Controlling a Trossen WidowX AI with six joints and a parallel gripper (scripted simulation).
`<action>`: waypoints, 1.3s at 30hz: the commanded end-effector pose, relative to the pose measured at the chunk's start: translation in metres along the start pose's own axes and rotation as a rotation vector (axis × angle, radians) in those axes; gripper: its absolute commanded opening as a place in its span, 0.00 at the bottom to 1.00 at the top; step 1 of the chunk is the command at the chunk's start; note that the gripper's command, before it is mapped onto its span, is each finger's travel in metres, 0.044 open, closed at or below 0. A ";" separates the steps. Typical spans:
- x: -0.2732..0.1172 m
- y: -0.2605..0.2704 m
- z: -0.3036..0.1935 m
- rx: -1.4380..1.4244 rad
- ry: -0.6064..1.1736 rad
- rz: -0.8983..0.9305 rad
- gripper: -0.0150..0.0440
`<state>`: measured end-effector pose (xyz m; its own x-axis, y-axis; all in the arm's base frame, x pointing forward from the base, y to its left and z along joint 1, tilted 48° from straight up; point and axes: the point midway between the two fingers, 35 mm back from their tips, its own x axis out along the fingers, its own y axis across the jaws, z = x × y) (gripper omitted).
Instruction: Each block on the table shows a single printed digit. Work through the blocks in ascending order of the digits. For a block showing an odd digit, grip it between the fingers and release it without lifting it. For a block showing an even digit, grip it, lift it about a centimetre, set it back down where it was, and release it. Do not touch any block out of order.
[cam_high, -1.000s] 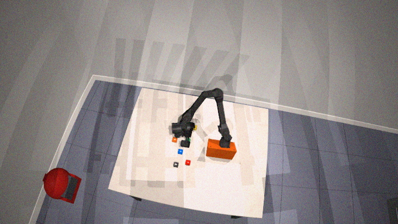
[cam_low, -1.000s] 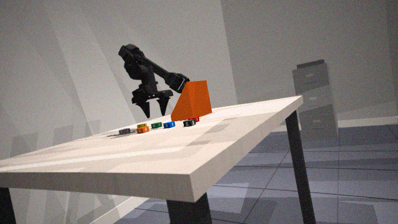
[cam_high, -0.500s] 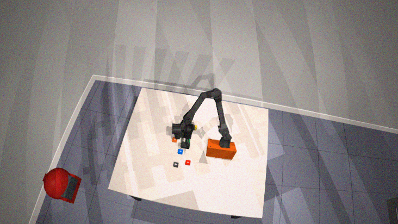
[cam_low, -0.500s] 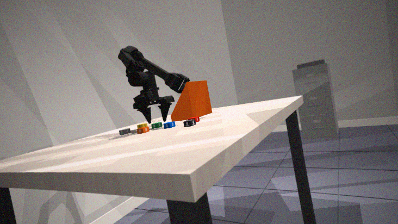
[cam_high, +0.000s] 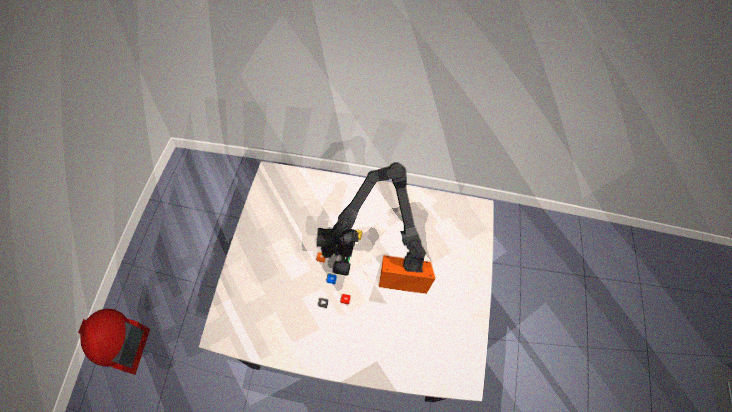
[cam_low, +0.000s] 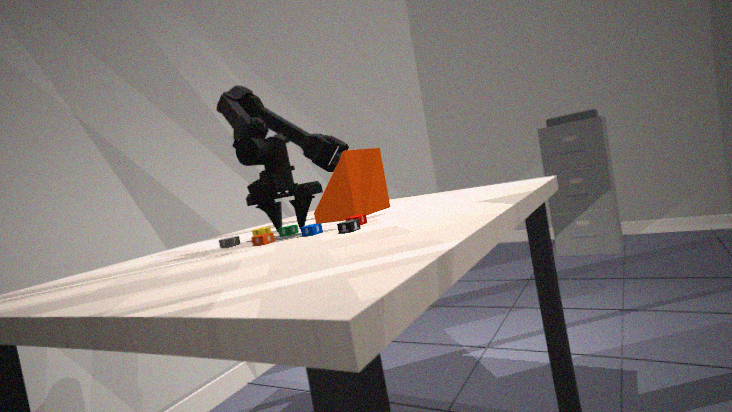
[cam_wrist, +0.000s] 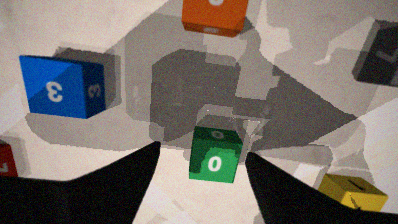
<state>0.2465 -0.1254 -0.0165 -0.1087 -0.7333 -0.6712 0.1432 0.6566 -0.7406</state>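
The green block (cam_low: 289, 230) (cam_wrist: 214, 174) shows 0 and sits on the table. My gripper (cam_low: 290, 226) (cam_wrist: 204, 152) is open, its fingertips low on either side of the green block, with gaps between. The blue block (cam_high: 331, 278) (cam_low: 311, 229) (cam_wrist: 55, 92) shows 3. The yellow block (cam_high: 359, 234) (cam_low: 261, 231) (cam_wrist: 370, 197) seems to show 1. The dark grey block (cam_low: 229, 241) (cam_wrist: 382, 52) seems to show 7. The orange block (cam_high: 320, 256) (cam_low: 262, 239) (cam_wrist: 215, 20) and red block (cam_high: 345, 298) (cam_wrist: 6, 160) have digits cut off in the wrist view.
A black block (cam_high: 322, 302) (cam_low: 348, 226) sits near the red one, its digit too small to read. The large orange base box (cam_high: 404, 281) (cam_low: 358, 186) stands on the table (cam_high: 425, 353) (cam_low: 179, 332), right of the blocks in the top view.
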 end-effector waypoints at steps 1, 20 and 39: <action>0.000 -0.001 0.000 -0.003 -0.001 -0.005 0.49; 0.000 -0.001 0.000 -0.003 -0.001 -0.005 0.46; -0.006 0.000 0.000 -0.003 -0.001 -0.004 0.46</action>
<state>0.2452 -0.1240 -0.0151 -0.1137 -0.7339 -0.6697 0.1365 0.6561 -0.7422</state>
